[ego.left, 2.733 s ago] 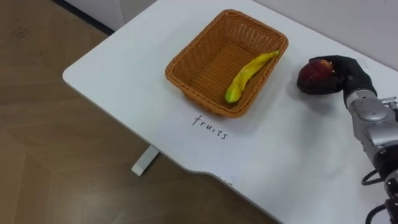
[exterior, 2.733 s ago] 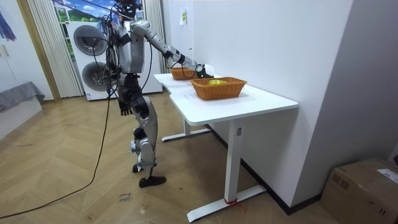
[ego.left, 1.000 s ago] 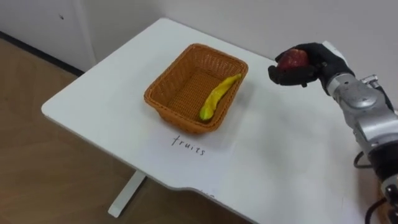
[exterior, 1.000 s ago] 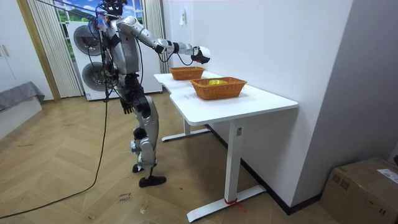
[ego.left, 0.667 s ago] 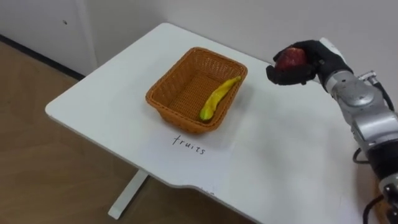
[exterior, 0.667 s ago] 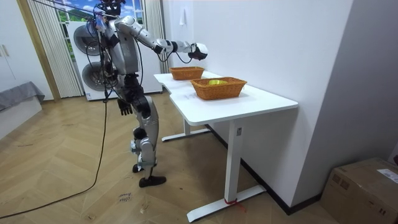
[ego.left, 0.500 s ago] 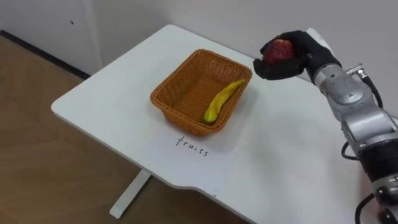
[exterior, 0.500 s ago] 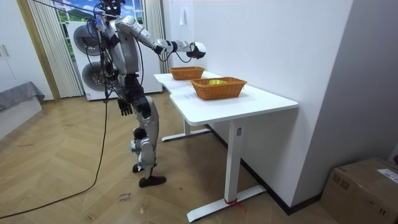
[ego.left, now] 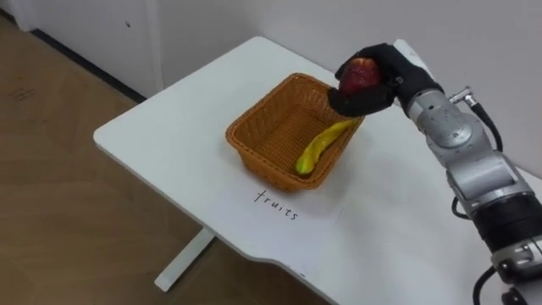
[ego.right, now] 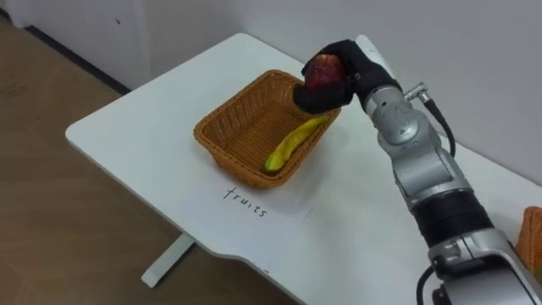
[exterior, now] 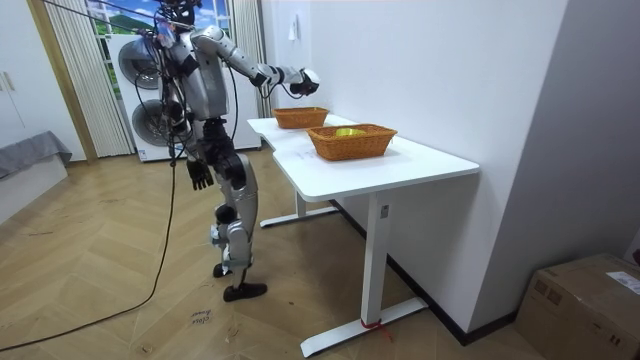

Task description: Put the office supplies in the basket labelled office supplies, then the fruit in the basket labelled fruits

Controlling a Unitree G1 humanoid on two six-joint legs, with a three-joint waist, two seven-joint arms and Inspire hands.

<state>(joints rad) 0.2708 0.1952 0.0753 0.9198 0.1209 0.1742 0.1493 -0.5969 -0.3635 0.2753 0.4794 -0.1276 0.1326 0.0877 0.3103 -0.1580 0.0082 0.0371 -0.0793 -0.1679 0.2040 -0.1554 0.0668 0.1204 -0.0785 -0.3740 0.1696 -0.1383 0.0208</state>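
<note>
White desk (exterior: pixel 425 162) against a white wall (exterior: pixel 450 70), herringbone wood floor (exterior: pixel 110 325), stacked washers (exterior: pixel 135 68), cardboard box (exterior: pixel 585 300)

1. The rectangular orange-brown woven basket (ego.left: pixel 258 127) is rough, matt wicker.
2. The long yellow banana (ego.left: pixel 320 146) has smooth, dull skin.
3. The round red apple (ego.left: pixel 359 73) has a slight gloss.
4. The right hand (ego.left: pixel 391 74) has a matt black covering.
5. The white table (ego.left: pixel 169 140) is smooth and faintly shiny.
6. The brown floor (ego.left: pixel 59 212) looks like wood.
</note>
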